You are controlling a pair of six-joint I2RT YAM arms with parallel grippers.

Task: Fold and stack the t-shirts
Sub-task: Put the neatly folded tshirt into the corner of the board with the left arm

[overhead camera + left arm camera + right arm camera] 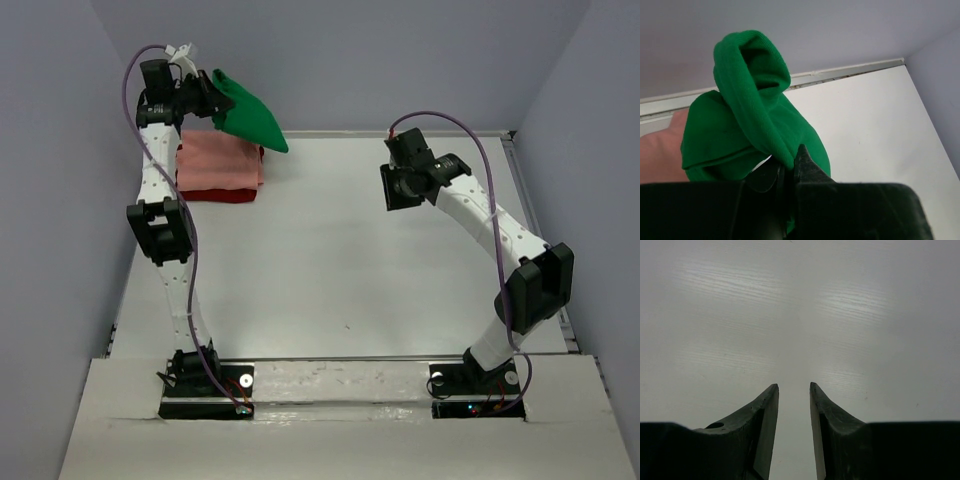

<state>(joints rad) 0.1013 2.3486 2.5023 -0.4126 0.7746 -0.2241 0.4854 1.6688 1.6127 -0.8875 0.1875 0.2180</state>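
Note:
A bright green t-shirt [248,112] hangs bunched in the air at the back left, above the stack. My left gripper [213,100] is shut on it; in the left wrist view the green t-shirt [747,115] is pinched between the fingertips of the left gripper [790,162]. Below it a folded salmon pink t-shirt [218,160] lies on a dark red t-shirt [218,194], of which only an edge shows. My right gripper [405,190] hovers over the bare table right of centre. In its own view the right gripper [793,387] is open and holds nothing.
The white table [340,270] is walled by grey-blue panels at the back and both sides. A raised rail [540,220] runs along the table's right edge. Both arm bases sit at the near edge.

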